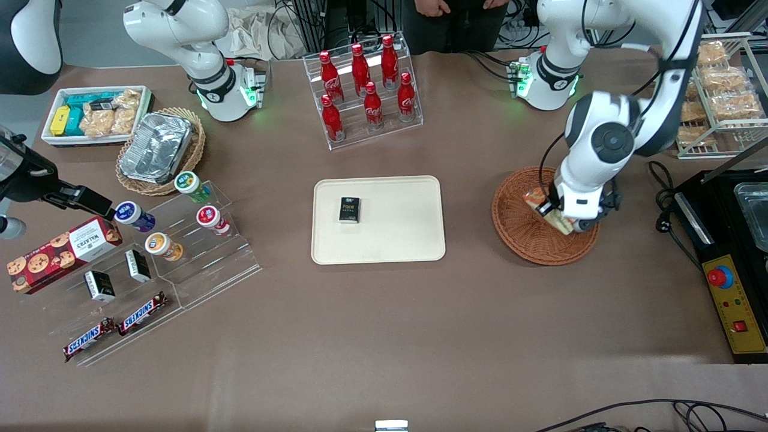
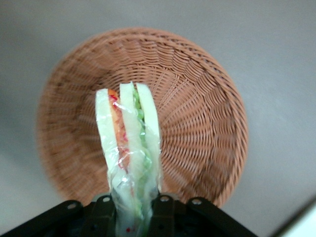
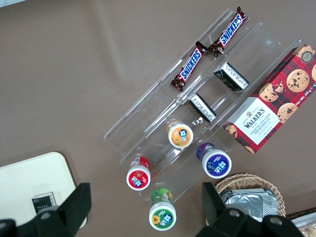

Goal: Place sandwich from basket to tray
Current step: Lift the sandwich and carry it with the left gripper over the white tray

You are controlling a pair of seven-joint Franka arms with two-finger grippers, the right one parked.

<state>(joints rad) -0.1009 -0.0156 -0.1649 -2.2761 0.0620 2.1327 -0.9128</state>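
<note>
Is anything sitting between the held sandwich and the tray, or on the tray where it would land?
The gripper is shut on the sandwich above the basket. Bare table lies between the basket and the tray. A small black box lies on the tray toward the parked arm's end; the rest of the tray is free.

Red cola bottles racked near the table's edge farthest from the front camera. Snickers bars, small tubs and Walkers cookie box toward the parked arm's end.
</note>
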